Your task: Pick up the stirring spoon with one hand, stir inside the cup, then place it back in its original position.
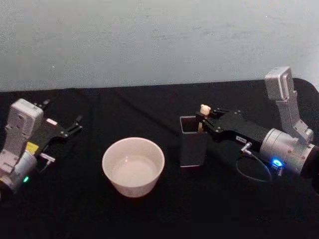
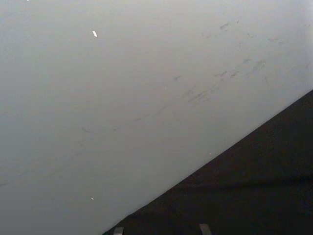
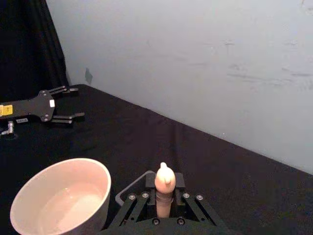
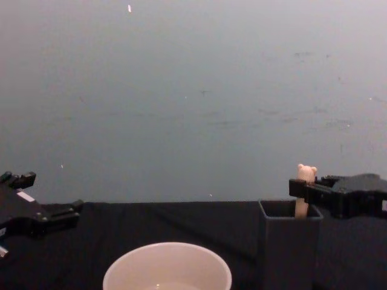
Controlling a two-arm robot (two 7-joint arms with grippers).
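I have the right end effector [image 1: 205,121] at the top of the holder box [image 1: 193,144], its fingers narrowed around the beige handle of the stirring spoon [image 1: 204,110] just under the little bear head. In the right wrist view the handle [image 3: 164,188] stands between the two fingers with hardly any gap, so I read this as a grip on it, though I cannot tell how firm it is. The spoon stands upright in the holder, right of centre on the black worktop [image 1: 149,214], its bowl hidden inside the box. The cup [image 1: 133,166] sits just left of the holder and a little nearer to me, apart from it; its inside looks pale and I cannot tell whether it holds liquid. My left end effector [image 1: 72,125] rests parked at the far left, fingers spread, holding nothing. By my reckoning, only the release is left: lifting, stirring and returning are all done or nearly done.
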